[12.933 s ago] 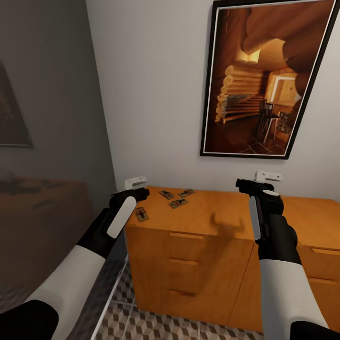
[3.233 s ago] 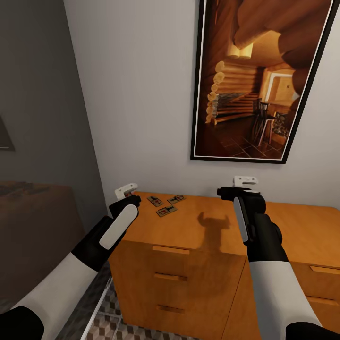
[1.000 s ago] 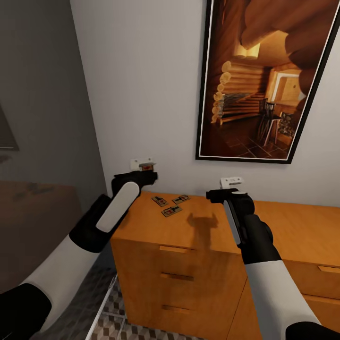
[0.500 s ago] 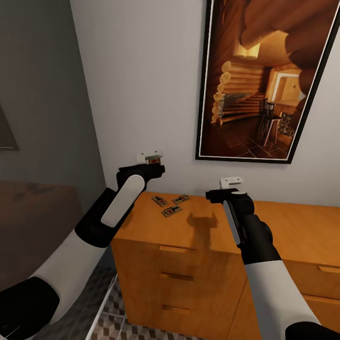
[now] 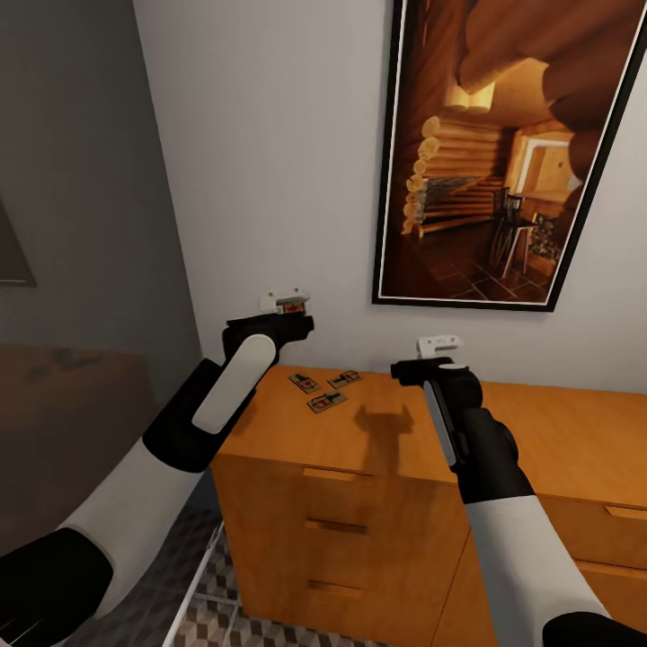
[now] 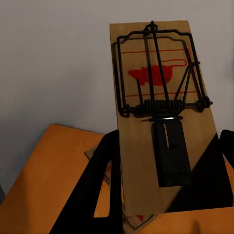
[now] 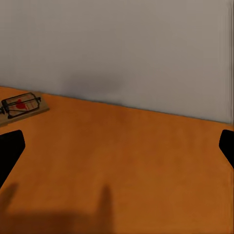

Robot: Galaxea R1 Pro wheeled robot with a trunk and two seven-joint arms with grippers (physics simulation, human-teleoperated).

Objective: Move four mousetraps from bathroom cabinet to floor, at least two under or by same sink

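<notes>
My left gripper [image 5: 286, 304] is shut on a mousetrap [image 6: 161, 117], a small wooden plate with black wire parts and a red mouse print, and holds it upright in the air above the left end of the cabinet [image 5: 359, 440]. Three more mousetraps [image 5: 304, 383] [image 5: 342, 378] [image 5: 326, 401] lie together on the orange-brown cabinet top, near the wall. My right gripper [image 5: 438, 344] hovers open over the top's middle, to the right of them. In the right wrist view one mousetrap [image 7: 22, 106] lies off to the side, outside the open fingers [image 7: 9, 151].
A large framed cabin painting [image 5: 512, 153] hangs on the white wall above the cabinet. A dark grey wall and a white rail [image 5: 202, 584] stand at the left. Cube-patterned floor tiles [image 5: 234, 620] show below the drawers.
One of the four mousetraps left the cabinet's left corner and is now in my left gripper, which rose with it and shifted right. In the last half second nothing moved. The camera shifted over time.
</notes>
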